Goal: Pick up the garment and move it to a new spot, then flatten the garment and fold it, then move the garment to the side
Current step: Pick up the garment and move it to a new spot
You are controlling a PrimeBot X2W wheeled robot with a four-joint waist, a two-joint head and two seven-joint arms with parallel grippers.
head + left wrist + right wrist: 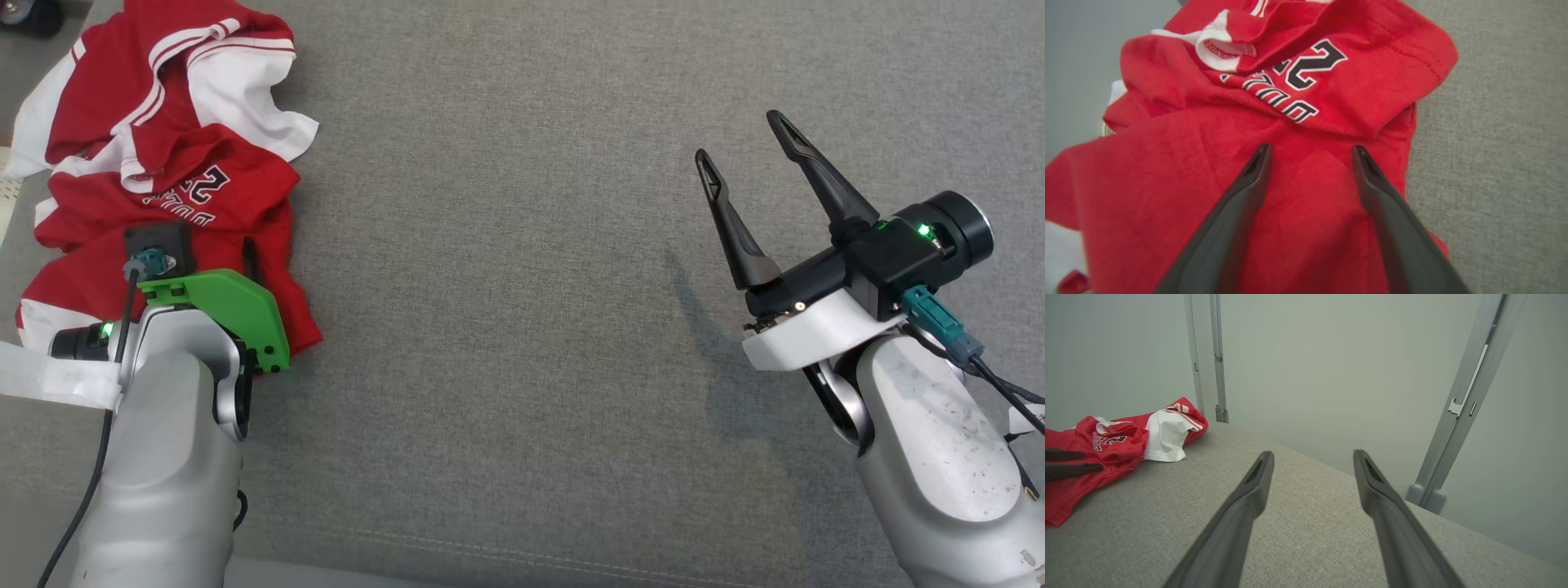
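The left gripper [1310, 154] has its 2 dark fingers spread wide, with nothing pinched between them. Both tips point down at the red body of the garment [1167, 171]; I cannot tell whether they touch the cloth. Just beyond the tips a fold carries black, white-edged lettering [1290, 90], and past that lies a white collar edge [1216, 51]. To this gripper's right the red cloth ends on the grey cushion [1494, 163].

The right gripper [739, 136] is well apart from the garment [163, 163], jaws also spread and empty, over bare cushion [531, 327]. Ahead of its fingertips the cushion runs to its far edge. Beyond that stands a pale wall [1331, 355] with 2 grey metal posts [1461, 404]. The crumpled red-and-white garment [1106, 449] lies far off to this gripper's left.
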